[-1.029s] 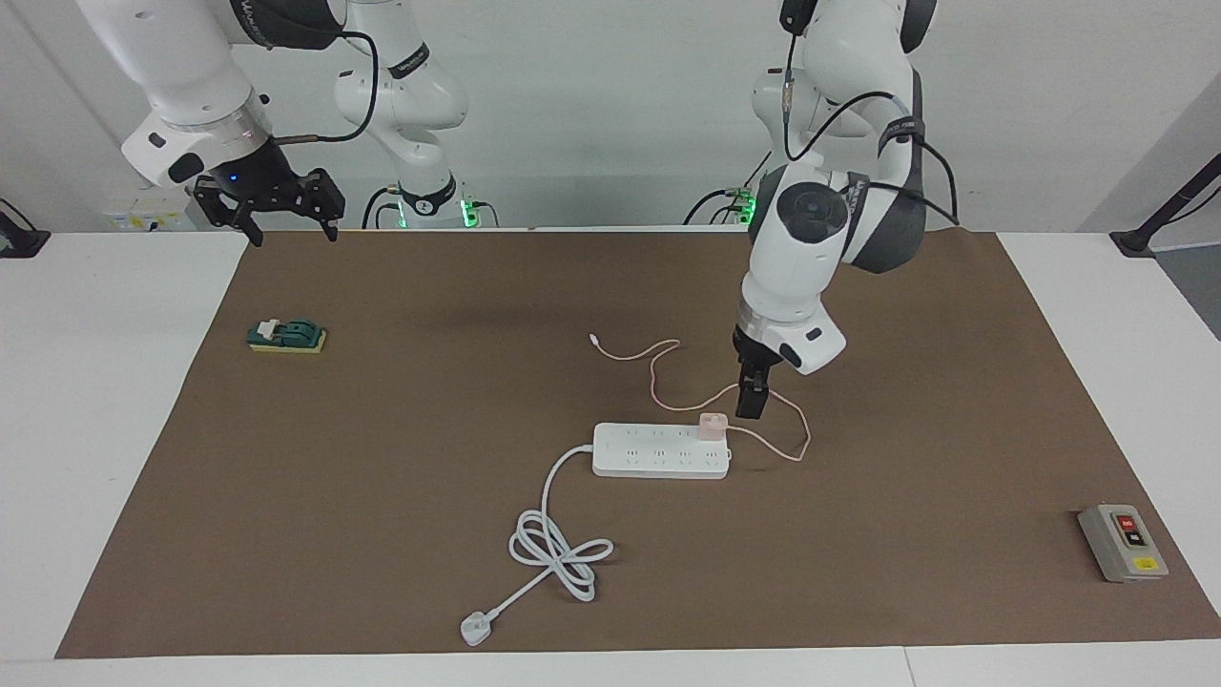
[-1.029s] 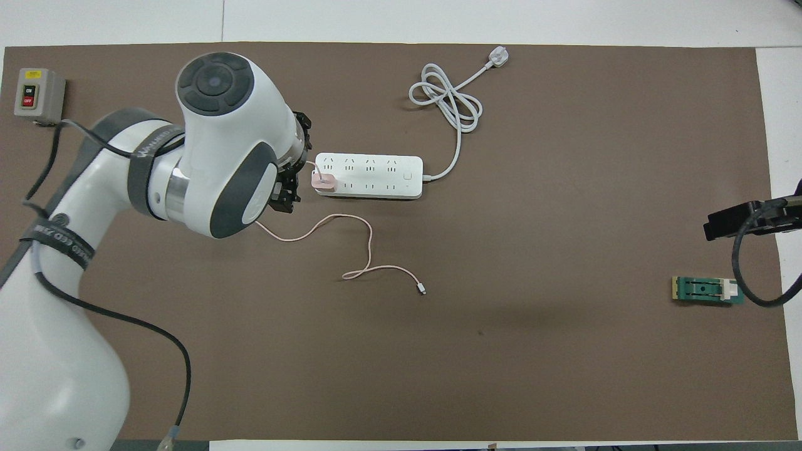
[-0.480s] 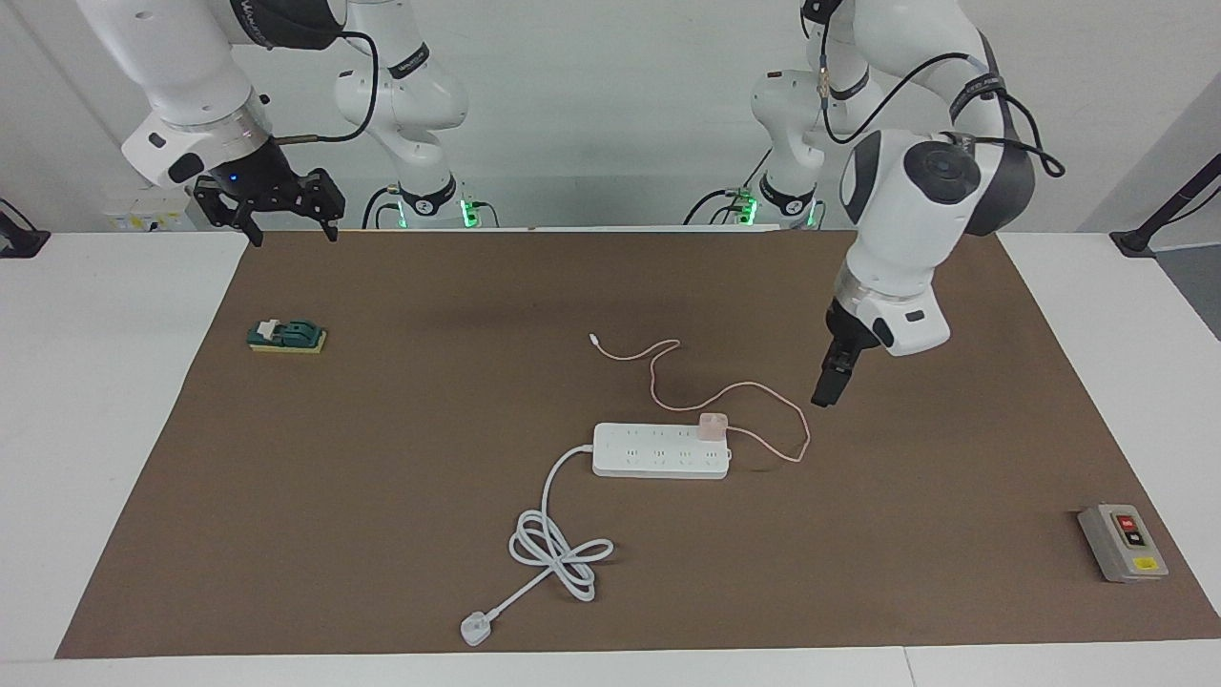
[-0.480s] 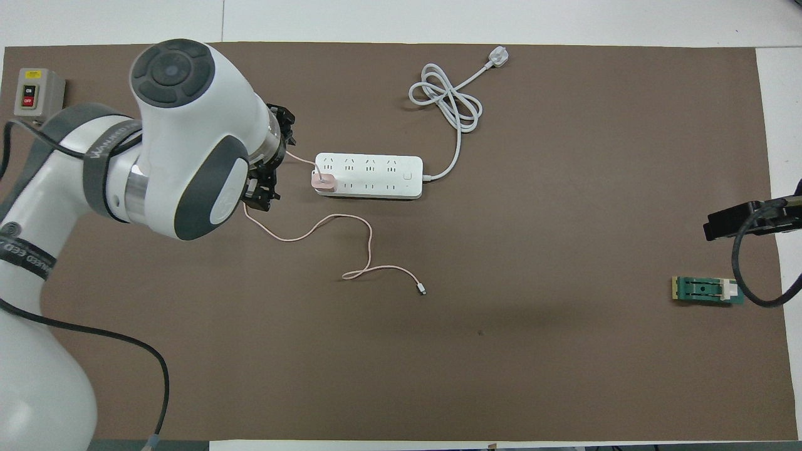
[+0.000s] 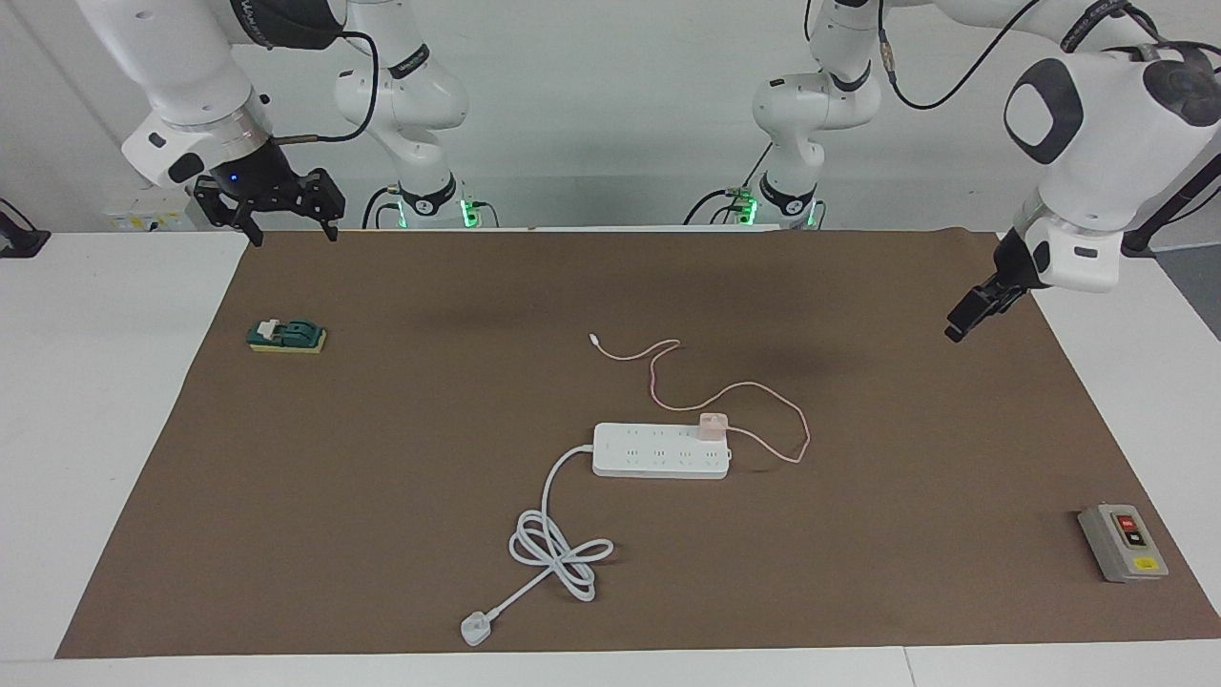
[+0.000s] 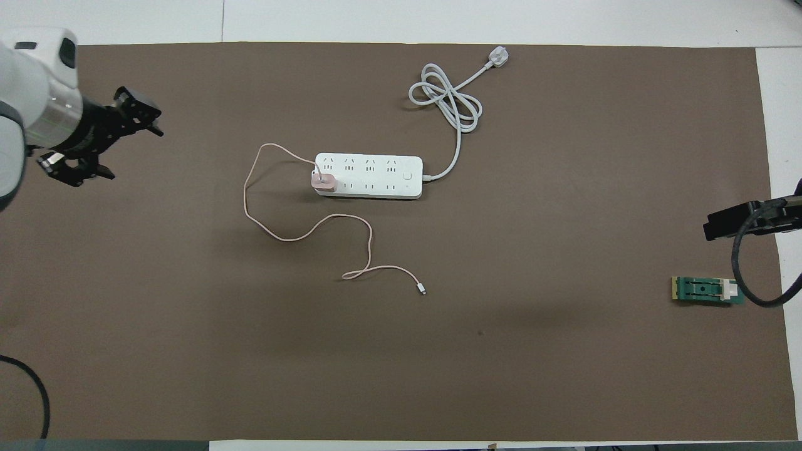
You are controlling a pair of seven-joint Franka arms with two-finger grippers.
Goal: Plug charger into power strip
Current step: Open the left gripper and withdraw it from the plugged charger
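Note:
The pale pink charger (image 5: 713,426) stands on the end socket of the white power strip (image 5: 658,450), at the end toward the left arm; both show in the overhead view too, charger (image 6: 324,181) and strip (image 6: 369,176). Its thin pink cable (image 5: 754,386) loops over the mat to a small white connector (image 5: 593,338), nearer the robots. My left gripper (image 5: 959,324) is open and empty, raised over the mat near the left arm's end, well away from the charger; it also shows in the overhead view (image 6: 135,155). My right gripper (image 5: 291,234) is open and waits raised over the mat's edge at its own end.
The strip's thick white cord (image 5: 558,553) lies coiled, farther from the robots, and ends in a white plug (image 5: 474,628). A grey box with red and black buttons (image 5: 1124,542) sits near the left arm's end. A green block on a yellow pad (image 5: 286,336) lies under the right gripper's area.
My left gripper has drawn away from beside the charger, up and toward the left arm's end of the table. The charger stays on the strip. The right arm has not moved.

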